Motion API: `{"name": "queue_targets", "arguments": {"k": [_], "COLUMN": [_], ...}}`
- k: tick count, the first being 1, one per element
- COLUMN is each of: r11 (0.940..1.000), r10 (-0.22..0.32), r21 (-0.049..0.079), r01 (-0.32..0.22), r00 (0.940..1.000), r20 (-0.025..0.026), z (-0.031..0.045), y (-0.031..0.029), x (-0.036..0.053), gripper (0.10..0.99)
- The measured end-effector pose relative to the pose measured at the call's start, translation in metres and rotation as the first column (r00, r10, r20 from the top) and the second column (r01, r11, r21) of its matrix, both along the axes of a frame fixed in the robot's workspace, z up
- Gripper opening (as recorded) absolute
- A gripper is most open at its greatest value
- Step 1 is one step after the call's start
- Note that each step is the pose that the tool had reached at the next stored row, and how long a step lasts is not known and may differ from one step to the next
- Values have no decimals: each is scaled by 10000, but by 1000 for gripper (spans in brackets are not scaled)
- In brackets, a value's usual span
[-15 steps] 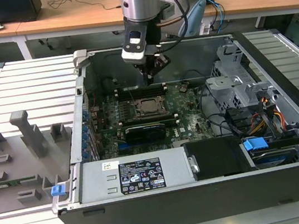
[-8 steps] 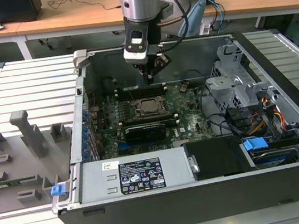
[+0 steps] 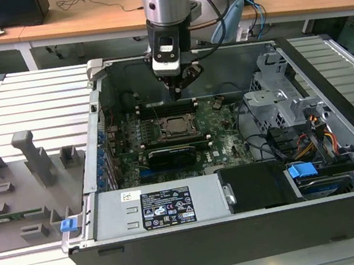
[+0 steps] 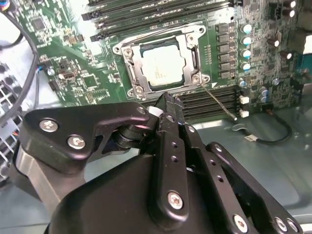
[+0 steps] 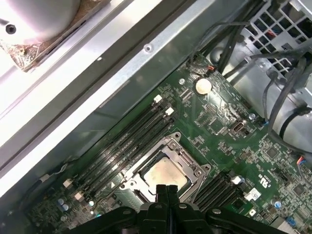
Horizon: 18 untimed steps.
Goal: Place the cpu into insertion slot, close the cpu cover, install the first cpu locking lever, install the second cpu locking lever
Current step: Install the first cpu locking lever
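Note:
The cpu [image 4: 163,66] lies flat in the insertion slot [image 4: 134,90] on the green board, its dull silver top showing through the window of the cpu cover [image 4: 191,52], which lies down over it. A thin wire locking lever [image 4: 219,101] juts out from one corner of the socket, across the memory slots. A second lever [image 4: 146,39] runs along another side of the frame. My gripper [image 3: 176,92] hangs just above the socket's back edge in the exterior view, shut with nothing between its fingers. In both wrist views its tips [image 5: 165,187] sit at the edge of the cover [image 5: 187,158].
The open computer case [image 3: 101,157] stands on a ribbed metal table. Black memory slots [image 4: 161,12] flank the socket. A drive cage [image 3: 278,97] and loose cables [image 3: 312,142] fill the exterior view's right. A power supply [image 3: 162,208] is at the front, and a grey fixture tray [image 3: 19,189] lies outside, left.

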State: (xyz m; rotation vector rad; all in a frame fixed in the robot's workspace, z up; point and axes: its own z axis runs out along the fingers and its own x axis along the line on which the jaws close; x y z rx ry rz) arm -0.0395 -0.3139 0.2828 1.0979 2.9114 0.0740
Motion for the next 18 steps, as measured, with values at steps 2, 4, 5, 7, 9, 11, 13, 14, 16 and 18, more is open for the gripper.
{"name": "queue_targets", "arguments": {"k": [2, 4, 5, 7, 9, 11, 13, 14, 16, 18], "r11": [9992, 9961, 9932, 9869, 9804, 9719, 9581, 9512, 9293, 9031], "r10": [402, 887, 1164, 1616, 1970, 2354, 2863, 3087, 3693, 4293], "r21": [0, 0, 0, 0, 1, 0, 0, 1, 0, 0], "r01": [-402, -887, -1164, -1616, -1970, -2354, -2863, -3087, -3693, -4293], "r00": [9992, 9961, 9932, 9869, 9804, 9719, 9581, 9512, 9293, 9031], "r20": [1, 1, 0, 0, 0, 0, 0, 1, 0, 0], "z": [0, -1, -1, -1, -2, -2, -2, -2, -2, -2], "y": [0, 0, 0, 0, 0, 0, 0, 0, 0, 0], "x": [0, 0, 0, 0, 0, 0, 0, 0, 0, 0], "gripper": [106, 106, 106, 106, 106, 106, 106, 106, 106, 106]}}
